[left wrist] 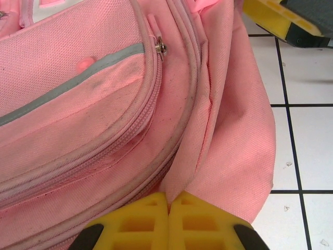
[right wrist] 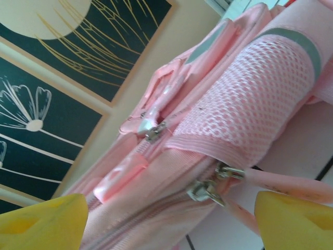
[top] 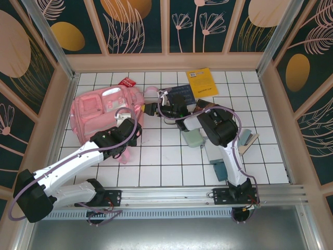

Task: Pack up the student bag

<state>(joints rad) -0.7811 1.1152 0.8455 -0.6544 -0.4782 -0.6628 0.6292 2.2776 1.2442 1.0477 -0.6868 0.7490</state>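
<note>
Risk: left claw (left wrist: 169,208) pinches only a thin fold of the student bag (top: 101,112), so fabric may slip free if the spread right claw (right wrist: 169,221) tugs the zipper pull (right wrist: 205,190).

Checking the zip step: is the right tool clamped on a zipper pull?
No, the right tool is wide open; the zipper pulls on the pink backpack lie untouched.

Yellow booklet (top: 203,83) and red packet (top: 126,82) lie on white tiles (top: 156,172).

student bag (top: 93,117) | soft pink, pale strip, mesh side pocket | lying front-up | far left of table (top: 156,166)
</note>
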